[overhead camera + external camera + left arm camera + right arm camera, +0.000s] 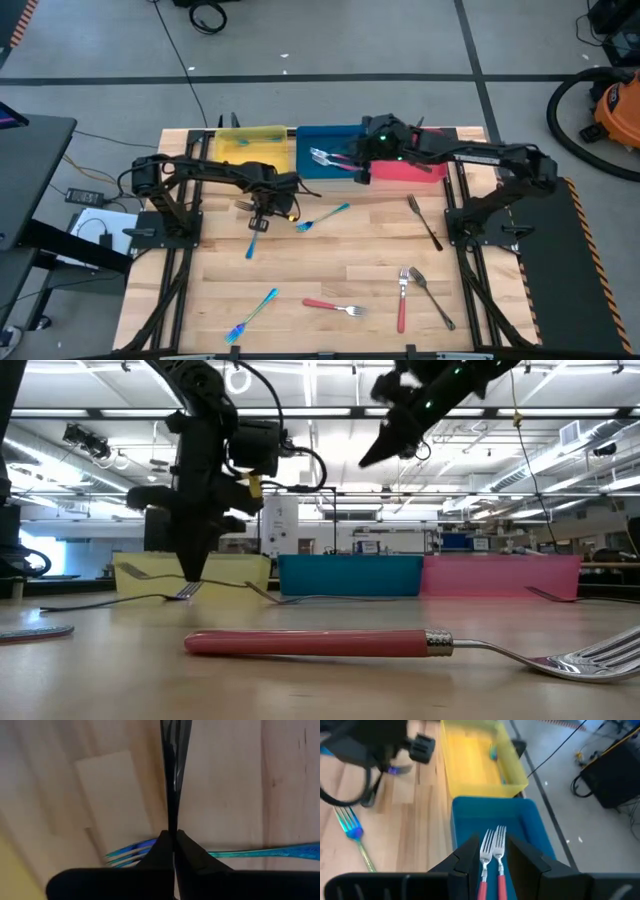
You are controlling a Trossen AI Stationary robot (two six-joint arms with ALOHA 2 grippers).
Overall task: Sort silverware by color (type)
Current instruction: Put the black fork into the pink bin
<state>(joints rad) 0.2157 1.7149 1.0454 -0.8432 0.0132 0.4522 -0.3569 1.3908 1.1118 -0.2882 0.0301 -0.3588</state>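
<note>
A dark fork (172, 775) was pinched by the left gripper (173, 842) on the tabletop (330, 270). The right gripper (489, 851) was held spread above two red-handled forks (492, 865) in the blue tray (530, 825).

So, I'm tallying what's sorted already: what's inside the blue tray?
Two red-handled forks lie side by side in the blue tray. The right gripper hovers above, covering part of the tray.
</note>
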